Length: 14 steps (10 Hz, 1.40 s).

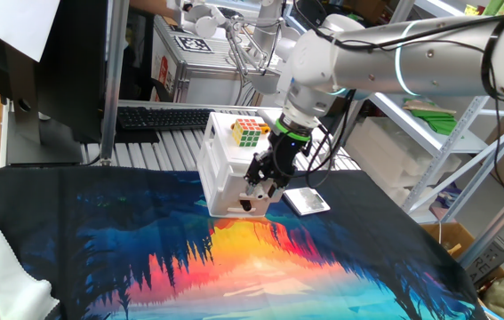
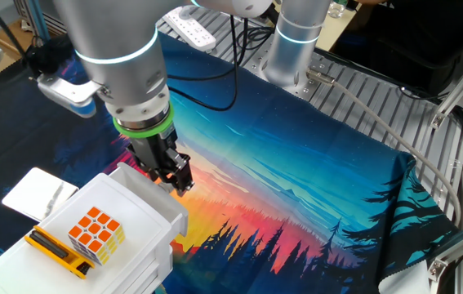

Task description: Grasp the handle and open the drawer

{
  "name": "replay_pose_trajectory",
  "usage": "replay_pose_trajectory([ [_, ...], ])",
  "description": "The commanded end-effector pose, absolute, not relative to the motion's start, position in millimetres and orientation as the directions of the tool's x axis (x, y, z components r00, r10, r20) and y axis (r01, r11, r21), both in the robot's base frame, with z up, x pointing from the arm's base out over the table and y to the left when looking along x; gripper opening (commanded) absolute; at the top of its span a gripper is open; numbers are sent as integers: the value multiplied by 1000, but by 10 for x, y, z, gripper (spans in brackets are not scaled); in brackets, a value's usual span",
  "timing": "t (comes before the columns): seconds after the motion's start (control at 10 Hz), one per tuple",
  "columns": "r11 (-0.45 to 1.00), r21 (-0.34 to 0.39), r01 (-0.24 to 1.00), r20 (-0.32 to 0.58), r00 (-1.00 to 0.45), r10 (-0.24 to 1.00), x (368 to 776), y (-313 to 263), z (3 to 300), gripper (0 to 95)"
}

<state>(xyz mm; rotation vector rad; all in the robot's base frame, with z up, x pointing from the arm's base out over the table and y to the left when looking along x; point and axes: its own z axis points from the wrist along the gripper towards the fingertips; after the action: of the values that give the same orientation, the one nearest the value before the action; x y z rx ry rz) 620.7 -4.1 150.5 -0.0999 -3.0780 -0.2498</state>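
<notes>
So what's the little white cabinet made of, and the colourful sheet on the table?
The cabinet looks like smooth white plastic: glossy, with moulded edges. The sheet seems to be printed cloth, since it is matte and wrinkles where it hangs over the edge.

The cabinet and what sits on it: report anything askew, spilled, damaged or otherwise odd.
Nothing looks damaged or spilled. The white cabinet stands upright on the printed cloth, with a Rubik's cube and a yellow-and-black tool resting on its top. The gripper is at the cabinet's front; it is partly open, not closed on the handle.
</notes>
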Motion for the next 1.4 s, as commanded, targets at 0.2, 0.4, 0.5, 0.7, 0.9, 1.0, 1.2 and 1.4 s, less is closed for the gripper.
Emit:
replay_pose_trajectory([
  [0.2,987,147,66,55,-997,59,6145,-56,1542,570],
  [0.4,989,144,36,36,-999,31,6042,-96,1631,570],
  [0.5,990,139,28,22,-999,25,6008,-128,1677,570],
  [0.7,990,138,21,-11,-1000,23,6005,-131,1681,570],
  [0.9,989,143,24,-15,-1000,26,6005,-124,1673,570],
  [1.0,989,144,28,-17,-999,31,6009,-113,1663,570],
  [1.2,990,140,27,-26,-999,31,6031,-90,1630,570],
  [1.4,990,140,16,-38,-999,22,6088,-38,1546,380],
])
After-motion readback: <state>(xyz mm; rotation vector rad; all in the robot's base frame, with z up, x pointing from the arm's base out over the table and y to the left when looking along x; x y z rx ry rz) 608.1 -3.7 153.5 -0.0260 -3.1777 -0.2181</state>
